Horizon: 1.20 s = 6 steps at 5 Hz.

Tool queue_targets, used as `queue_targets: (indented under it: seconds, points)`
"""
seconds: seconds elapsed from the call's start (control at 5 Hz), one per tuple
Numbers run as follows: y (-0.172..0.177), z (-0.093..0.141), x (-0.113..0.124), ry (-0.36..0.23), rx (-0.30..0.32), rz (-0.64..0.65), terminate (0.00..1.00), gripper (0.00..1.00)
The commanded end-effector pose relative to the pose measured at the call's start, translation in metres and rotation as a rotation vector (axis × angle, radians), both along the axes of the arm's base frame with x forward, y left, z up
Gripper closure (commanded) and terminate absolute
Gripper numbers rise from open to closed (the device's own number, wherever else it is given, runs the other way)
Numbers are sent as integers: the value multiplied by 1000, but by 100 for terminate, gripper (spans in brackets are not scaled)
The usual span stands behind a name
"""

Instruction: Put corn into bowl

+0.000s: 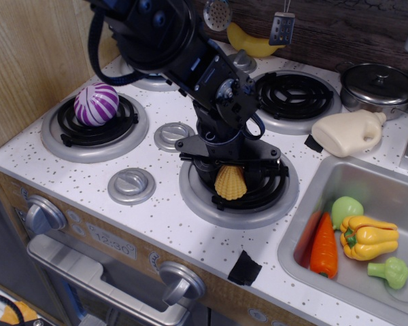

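Observation:
The yellow-orange ribbed corn [230, 182] hangs between my gripper's fingers just over the front middle burner [204, 204]. My gripper [230, 189] points down at a slant from the black arm and is shut on the corn. The light blue bowl is hidden behind the arm, near the back left burner [144, 83].
A purple striped ball [96, 104] sits on the left burner. A cream bottle [347, 132] lies right of the stove. A silver lidded pot [379, 83] stands at back right. The sink [306, 204] holds a carrot [324, 251] and a yellow pepper [367, 238]. A banana [255, 45] lies at the back.

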<state>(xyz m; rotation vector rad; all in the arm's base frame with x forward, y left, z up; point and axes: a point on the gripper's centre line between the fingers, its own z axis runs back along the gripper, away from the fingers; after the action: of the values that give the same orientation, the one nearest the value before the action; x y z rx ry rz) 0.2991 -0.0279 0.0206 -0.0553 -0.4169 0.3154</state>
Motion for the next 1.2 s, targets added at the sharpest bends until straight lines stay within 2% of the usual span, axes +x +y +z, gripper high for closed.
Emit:
queue_targets:
  seconds: [0.0, 0.2, 0.6, 0.8, 1.0]
  points:
    - [27, 29, 19, -26, 68, 17, 0, 100]
    - [56, 50, 47, -55, 144, 11, 0, 100]
    - [124, 65, 102, -114, 246, -59, 0, 100]
    - [152, 72, 122, -115, 324, -66, 0, 100]
    - [172, 79, 134, -89, 383, -67, 0, 100]
